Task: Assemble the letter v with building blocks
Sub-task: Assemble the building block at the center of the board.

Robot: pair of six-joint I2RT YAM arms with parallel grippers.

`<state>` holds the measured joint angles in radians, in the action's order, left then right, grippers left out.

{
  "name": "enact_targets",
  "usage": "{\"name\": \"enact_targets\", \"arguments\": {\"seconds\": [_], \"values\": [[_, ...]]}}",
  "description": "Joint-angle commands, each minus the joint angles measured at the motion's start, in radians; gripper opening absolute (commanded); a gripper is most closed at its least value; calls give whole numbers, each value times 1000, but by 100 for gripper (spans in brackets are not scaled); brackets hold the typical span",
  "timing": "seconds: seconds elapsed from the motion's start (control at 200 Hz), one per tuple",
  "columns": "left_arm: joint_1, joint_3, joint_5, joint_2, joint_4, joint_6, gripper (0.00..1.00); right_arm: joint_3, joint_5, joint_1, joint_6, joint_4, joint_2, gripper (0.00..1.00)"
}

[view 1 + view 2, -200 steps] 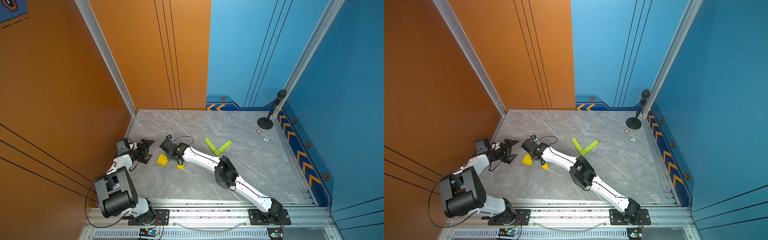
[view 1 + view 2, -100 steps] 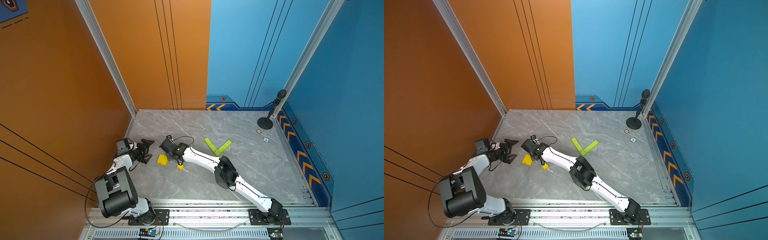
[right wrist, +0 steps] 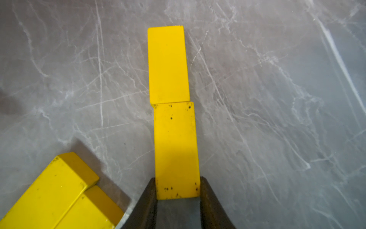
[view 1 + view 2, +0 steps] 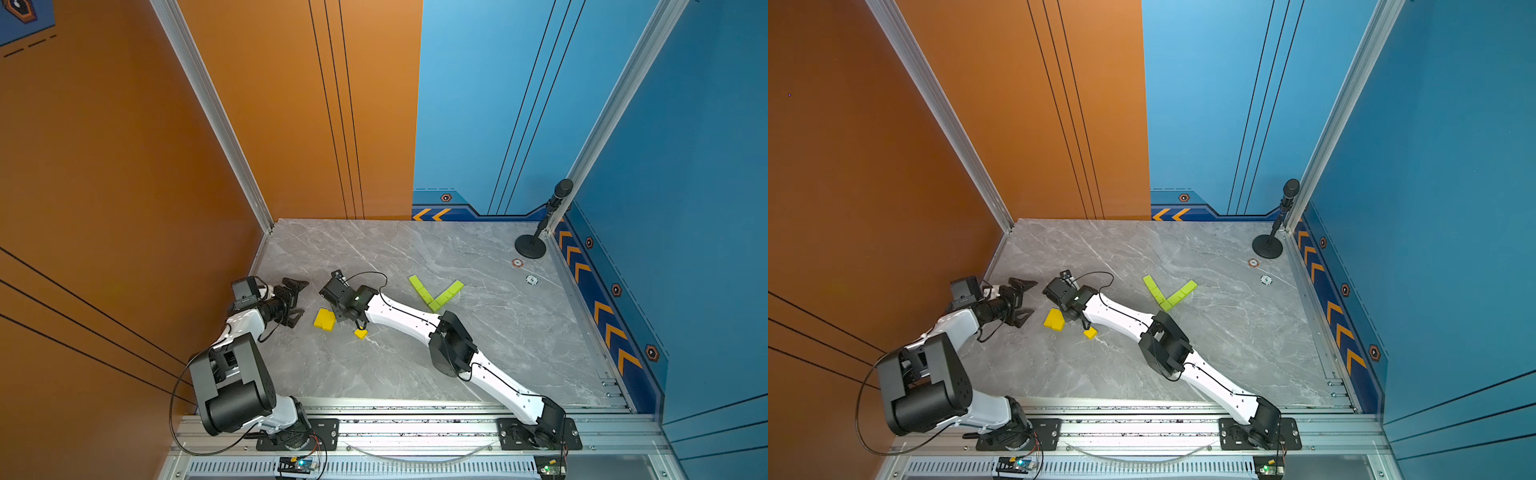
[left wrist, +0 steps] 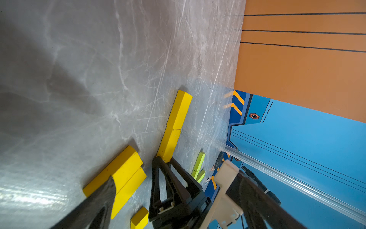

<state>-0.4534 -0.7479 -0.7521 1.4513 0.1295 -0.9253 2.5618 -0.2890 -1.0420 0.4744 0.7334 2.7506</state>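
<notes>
Right wrist view: right pincer (image 3: 178, 188) grips one end of a yellow brick (image 3: 175, 148) lying on the table (image 3: 277, 99), end-to-end with a second brick (image 3: 167, 63). Two more bricks (image 3: 45, 192) lie beside it, plus one cube (image 4: 360, 333). Left pincer (image 4: 300, 303) gapes empty. Green V (image 4: 444, 296) lies well apart, block count unclear.

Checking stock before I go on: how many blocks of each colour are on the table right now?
Yellow blocks: 5
Lime-green blocks: about 5, seams too small to be sure
Total: about 10
</notes>
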Motion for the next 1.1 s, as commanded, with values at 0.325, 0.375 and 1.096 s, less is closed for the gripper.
{"name": "enact_targets", "arguments": {"seconds": [0.325,0.375,1.096], "values": [[-14,-1,-17,-7,1,-1,98,-52,28,-4,-38,57,7,34],[-14,-1,-17,-7,1,0,98,-52,30,-5,-40,54,7,34],[-15,-1,-16,-8,1,0,98,-64,35,-10,-43,50,-4,34]]}}
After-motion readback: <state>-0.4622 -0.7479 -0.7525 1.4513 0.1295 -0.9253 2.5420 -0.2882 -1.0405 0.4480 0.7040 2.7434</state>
